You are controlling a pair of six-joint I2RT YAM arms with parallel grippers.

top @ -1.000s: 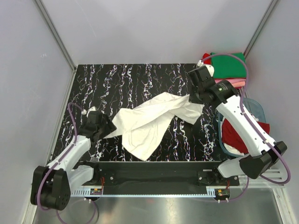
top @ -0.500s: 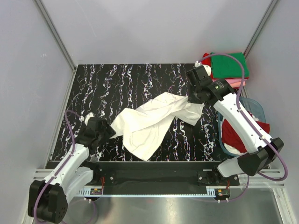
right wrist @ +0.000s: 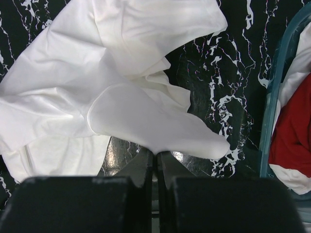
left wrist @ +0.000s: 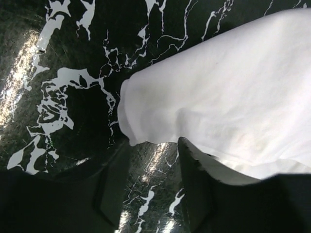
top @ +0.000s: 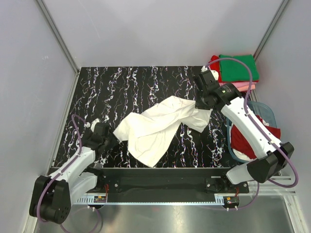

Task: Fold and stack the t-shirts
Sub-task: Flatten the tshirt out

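Observation:
A white t-shirt (top: pixel 155 128) lies crumpled across the middle of the black marbled table (top: pixel 121 87). My right gripper (top: pixel 200 104) is shut on a fold of its right edge, and the cloth (right wrist: pixel 121 87) billows out from the pinched jaws (right wrist: pixel 156 154). Low at the shirt's left corner (left wrist: pixel 141 131) is my left gripper (top: pixel 109 141). It is open (left wrist: pixel 153 145), with bare table between the fingers (left wrist: pixel 194 184) and the cloth's edge just at their tips. Folded t-shirts are stacked at the back right, green (top: pixel 238 68) on top of red (top: pixel 215 62) and pink (top: pixel 243 86).
A translucent blue-grey tub (top: pixel 266 112) stands at the right edge under my right arm, with a red tee (top: pixel 240 138) and white cloth in it. Its rim (right wrist: pixel 272 97) shows in the right wrist view. Grey walls close in the table.
The left gripper has sunk toward the near-left beside the shirt's corner and its jaws have narrowed. That corner has slid slightly left. The right gripper keeps its hold, shifted slightly.

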